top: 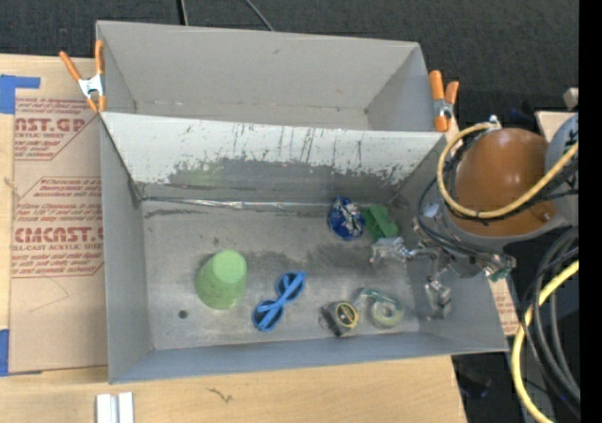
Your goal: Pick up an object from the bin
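Gripper: just right of pale-green ring; open or closed, can't tell.
Ring: probably light, stiff; pinch across rim.

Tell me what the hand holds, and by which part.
Nothing, as far as seen: the hand hangs at the grey metal bin's right end, beside the pale green ring.

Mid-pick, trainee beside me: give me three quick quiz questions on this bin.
1. True or false: the green cup lies nearest the gripper.
2. Which lies between the cup and the small dark piece? A) blue glasses-shaped toy B) red car C) white spoon
3. Fill in the colour: beside the green block lies a crumpled ____ ball.
Key: 1 false; 2 A; 3 blue.
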Robot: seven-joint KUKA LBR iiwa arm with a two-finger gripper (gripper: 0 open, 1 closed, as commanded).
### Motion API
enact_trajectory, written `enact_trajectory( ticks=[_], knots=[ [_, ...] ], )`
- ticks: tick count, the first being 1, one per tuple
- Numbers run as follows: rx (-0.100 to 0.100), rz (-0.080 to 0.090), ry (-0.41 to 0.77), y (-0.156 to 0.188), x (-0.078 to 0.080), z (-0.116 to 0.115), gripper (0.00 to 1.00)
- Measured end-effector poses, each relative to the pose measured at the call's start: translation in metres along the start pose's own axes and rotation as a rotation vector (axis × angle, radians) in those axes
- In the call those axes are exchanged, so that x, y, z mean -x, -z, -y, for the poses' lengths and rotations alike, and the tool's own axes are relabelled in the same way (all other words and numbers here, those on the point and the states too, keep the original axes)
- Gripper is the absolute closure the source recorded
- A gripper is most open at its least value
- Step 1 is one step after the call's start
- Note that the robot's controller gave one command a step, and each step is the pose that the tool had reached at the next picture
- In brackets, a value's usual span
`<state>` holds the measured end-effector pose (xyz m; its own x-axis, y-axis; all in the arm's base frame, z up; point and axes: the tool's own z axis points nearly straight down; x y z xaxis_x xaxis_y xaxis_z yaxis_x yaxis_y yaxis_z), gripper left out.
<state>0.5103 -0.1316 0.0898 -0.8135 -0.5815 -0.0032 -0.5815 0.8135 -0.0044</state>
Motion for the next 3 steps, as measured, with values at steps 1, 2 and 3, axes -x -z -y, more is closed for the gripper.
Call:
enact_trajectory(
  ticks=[1, 2, 3],
  knots=[
    [0.002, 0.004, 0.074, -0.0152, 0.0039, -0.0458, 0.00],
    [0.004, -0.001, 0.100, -0.0200, 0.0111, -0.0447, 0.00],
    [0.004, 0.000, 0.100, -0.0195, 0.0112, -0.0446, 1.00]
  ],
)
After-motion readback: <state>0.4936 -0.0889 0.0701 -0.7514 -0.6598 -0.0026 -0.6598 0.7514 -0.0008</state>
